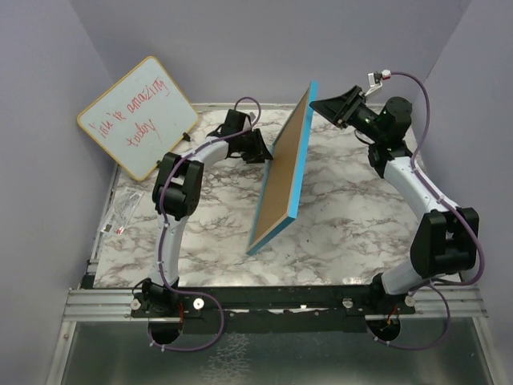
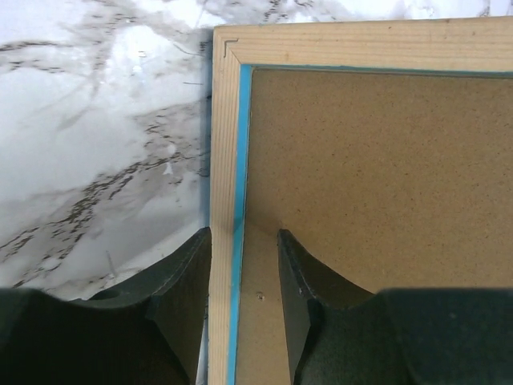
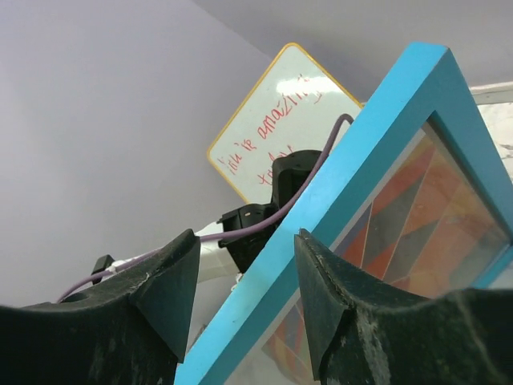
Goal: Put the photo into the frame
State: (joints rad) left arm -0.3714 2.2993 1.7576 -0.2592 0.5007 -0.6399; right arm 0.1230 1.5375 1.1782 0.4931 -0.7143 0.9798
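At the centre of the marble table, the frame stands on edge and tilted. Its lower end is near the arms and its upper end is towards the far wall. Its bright blue edge faces right, and its back, filled by the brown backing board, faces left.

The left gripper meets the frame from the left, near one corner of its back. In the left wrist view its two dark fingers are closing on the pale wooden side rail. One finger lies against the rail's outer edge, and the other is over the backing board, a little way in from the thin blue lip.

The right gripper is at the frame's upper far end. In the right wrist view its fingers stand apart on either side of the blue rail. Daylight shows between the left finger and the rail, so this claw is not gripping anything.

The photo sits inside the frame. Its orange, red and blue panels show through the front.

A round-cornered whiteboard with red handwriting leans at the far left of the table, well apart from the frame.
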